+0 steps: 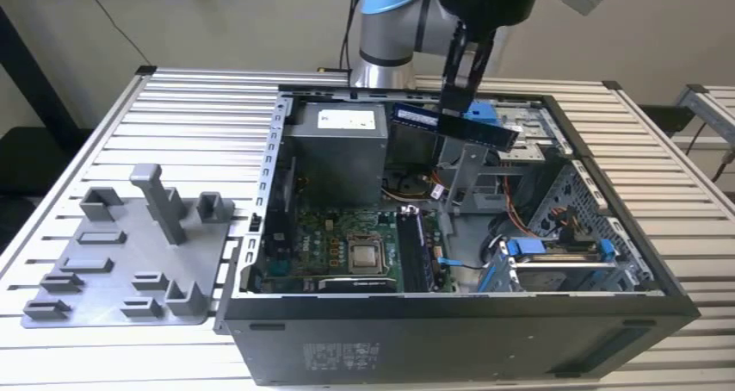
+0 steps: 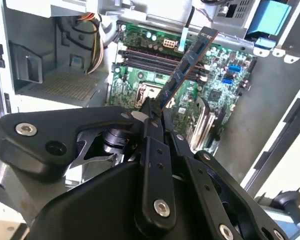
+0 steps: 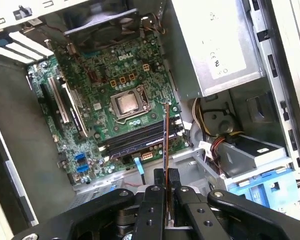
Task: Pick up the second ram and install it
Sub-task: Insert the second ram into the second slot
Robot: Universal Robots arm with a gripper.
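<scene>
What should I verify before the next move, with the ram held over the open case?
1. Grip: ok, jaws of the gripper shut on the second ram near its middle.
2. Clearance: ok, ram hangs above the motherboard, apart from it.
3. Alignment with the memory slots: not ok, ram looks turned across their run.
4. Target slot empty: cannot tell.

— What sort of place?
— Robotics lab bench. I'm driving an arm (image 1: 385,21) that stands at 12 o'clock on a slatted metal table (image 1: 172,107).
— What shows it?
— Opened computer case (image 1: 460,339) at table centre. Grey fixture plate (image 1: 115,270) at 8 o'clock from it. My gripper (image 1: 452,107) is clamped on the second ram (image 1: 488,133) above the case. Bare wall (image 1: 230,21) at 12 o'clock.
</scene>
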